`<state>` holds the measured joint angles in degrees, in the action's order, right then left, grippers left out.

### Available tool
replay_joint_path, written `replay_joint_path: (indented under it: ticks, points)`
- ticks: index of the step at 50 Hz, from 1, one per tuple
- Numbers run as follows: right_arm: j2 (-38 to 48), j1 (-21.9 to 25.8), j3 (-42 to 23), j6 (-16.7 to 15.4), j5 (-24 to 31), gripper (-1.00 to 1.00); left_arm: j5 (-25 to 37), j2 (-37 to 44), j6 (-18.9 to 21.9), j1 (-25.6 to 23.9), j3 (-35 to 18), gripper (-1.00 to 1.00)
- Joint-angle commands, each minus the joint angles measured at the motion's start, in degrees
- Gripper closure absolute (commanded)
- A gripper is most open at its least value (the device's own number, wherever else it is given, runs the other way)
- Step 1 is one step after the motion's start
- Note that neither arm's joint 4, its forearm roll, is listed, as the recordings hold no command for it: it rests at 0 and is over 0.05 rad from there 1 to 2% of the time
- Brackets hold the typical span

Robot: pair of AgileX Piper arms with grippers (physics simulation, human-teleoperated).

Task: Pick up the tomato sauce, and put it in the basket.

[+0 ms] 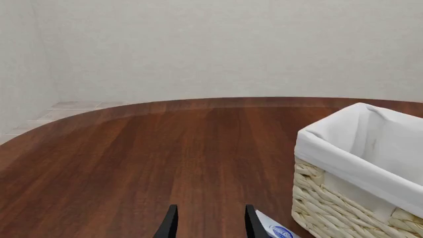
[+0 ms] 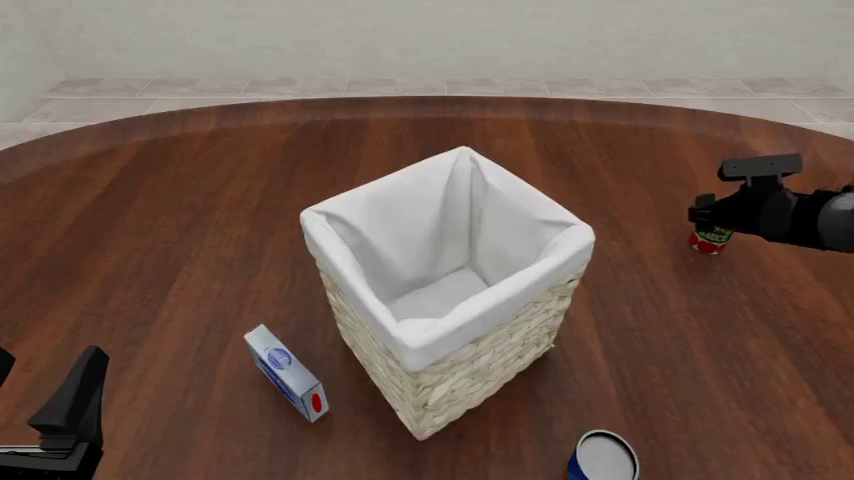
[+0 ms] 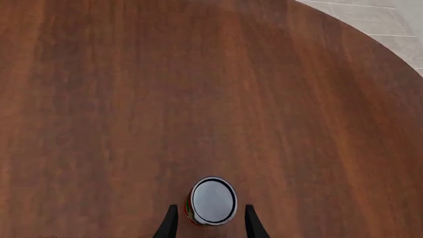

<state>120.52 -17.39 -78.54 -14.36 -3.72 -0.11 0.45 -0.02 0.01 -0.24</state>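
1. Right end effector (image 3: 208,223) hanging over the tomato sauce (image 3: 212,201), fingers spread a little wider than the can, one on each side. Not yet closed on it; gaps visible on both flanks in the right wrist view.
2. Pointed nearly straight down, which explains the plain look at the can's metal top. Lined up that way for a grip across the round body.
3. In the front view, tomato sauce (image 2: 710,240) standing upright on the surface (image 2: 200,200), far out on the right and well apart from the basket (image 2: 454,345). Partly hidden there behind the dark right end effector (image 2: 714,222).
4. Judging by this, approach nearly finished; next likely a little more descent, then the squeeze.
5. Basket in the middle, mouth open upward, white lining folded over the rim. A lift well above that tall rim probably needed before the carry across.
6. Left end effector (image 1: 210,223) parked low and apart at the near left, fingers open, holding nothing. White-and-blue carton (image 2: 284,372) just beside the basket; blue can (image 2: 603,458) at the near edge. Neither in the way.
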Motion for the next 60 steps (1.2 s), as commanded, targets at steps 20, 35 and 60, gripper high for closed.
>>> replay_joint_path:
  ticks: [20,35,60]
  points:
    - [3.1,-1.2,-0.8,-0.7,-0.3,-1.0,0.0,0.0,0.0,0.0,0.0,-1.0]
    - [5.0,-0.7,-3.9,-0.6,1.1,-1.0,0.0,0.0,0.0,0.0,0.0,-1.0]
    - [6.1,0.5,-5.4,-0.3,1.5,1.0,0.0,0.0,0.0,0.0,0.0,-1.0]
